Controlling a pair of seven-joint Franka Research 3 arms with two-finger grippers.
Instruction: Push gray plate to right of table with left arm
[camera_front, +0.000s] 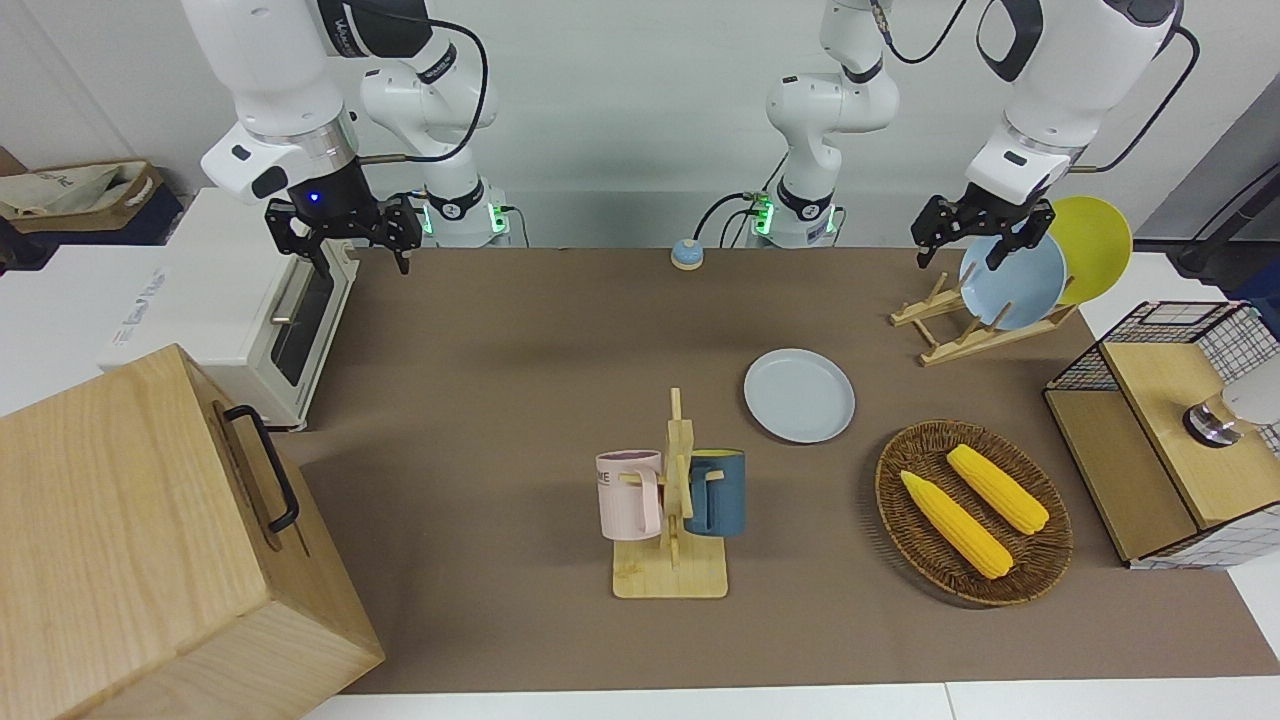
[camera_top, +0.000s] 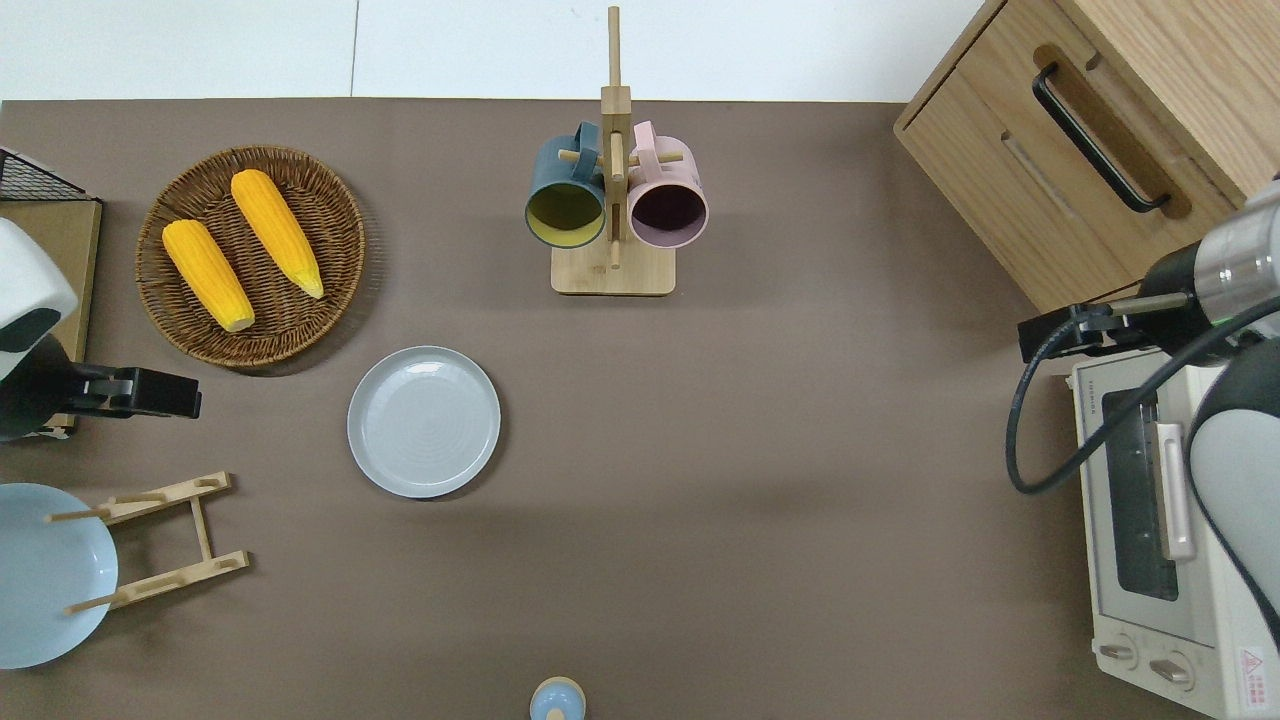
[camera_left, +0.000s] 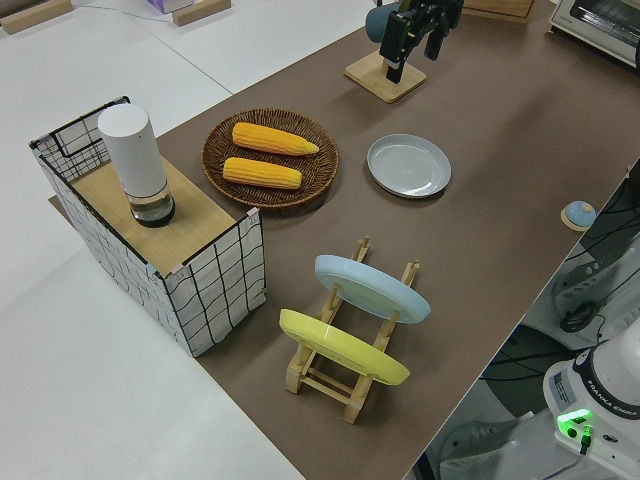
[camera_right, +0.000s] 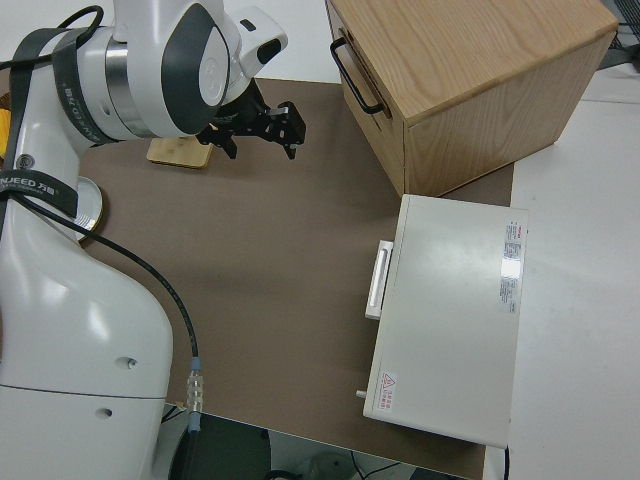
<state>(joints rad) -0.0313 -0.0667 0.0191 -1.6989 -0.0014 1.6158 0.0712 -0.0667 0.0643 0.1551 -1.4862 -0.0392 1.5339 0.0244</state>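
Observation:
The gray plate (camera_front: 799, 395) lies flat on the brown table (camera_front: 500, 350), between the wicker basket and the middle of the table; it also shows in the overhead view (camera_top: 424, 421) and the left side view (camera_left: 408, 166). My left gripper (camera_front: 975, 240) hangs open and empty in the air. In the overhead view it (camera_top: 160, 392) is over bare table between the basket and the plate rack, apart from the gray plate, toward the left arm's end. My right gripper (camera_front: 350, 240) is open and empty; that arm is parked.
A wooden rack (camera_front: 950, 335) holds a sky-blue plate (camera_front: 1020, 285) and a yellow plate (camera_front: 1095, 245). A wicker basket (camera_front: 885, 480) holds two corn cobs. A mug stand (camera_front: 670, 575), a bell (camera_front: 686, 254), a toaster oven (camera_front: 230, 300) and a wooden cabinet (camera_front: 130, 520) stand around.

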